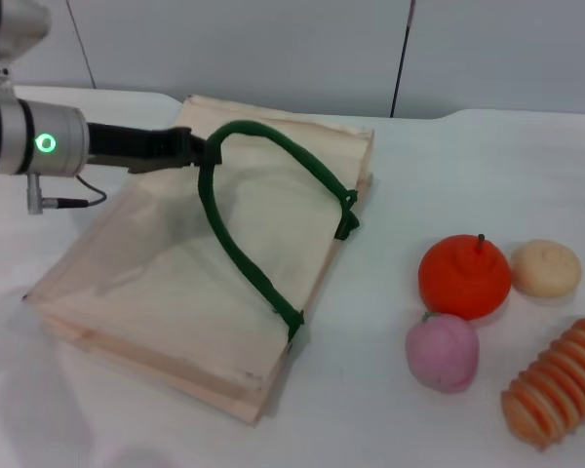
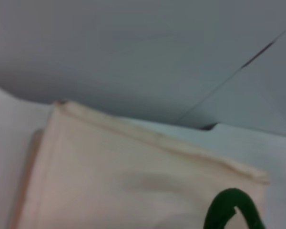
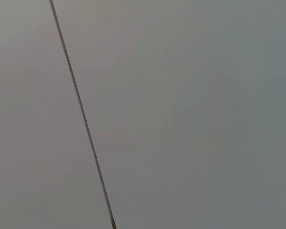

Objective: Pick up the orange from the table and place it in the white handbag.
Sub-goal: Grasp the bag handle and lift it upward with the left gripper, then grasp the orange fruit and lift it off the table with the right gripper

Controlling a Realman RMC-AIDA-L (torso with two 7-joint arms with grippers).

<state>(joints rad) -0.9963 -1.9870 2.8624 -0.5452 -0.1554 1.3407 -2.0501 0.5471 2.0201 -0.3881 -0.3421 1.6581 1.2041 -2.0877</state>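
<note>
Head view has the left gripper (image 1: 203, 151) reaching in from the left, pinched onto the dark green loop handle (image 1: 244, 210) of the white handbag (image 1: 175, 292) and holding it up off the fabric. The bag lies flat on the table (image 1: 390, 409). Over on the right sits the orange (image 1: 464, 276), touching a pink fruit (image 1: 442, 353), with a beige ball (image 1: 545, 267) and a ribbed orange-and-cream piece (image 1: 558, 382) close by. Right gripper isn't visible anywhere.
</note>
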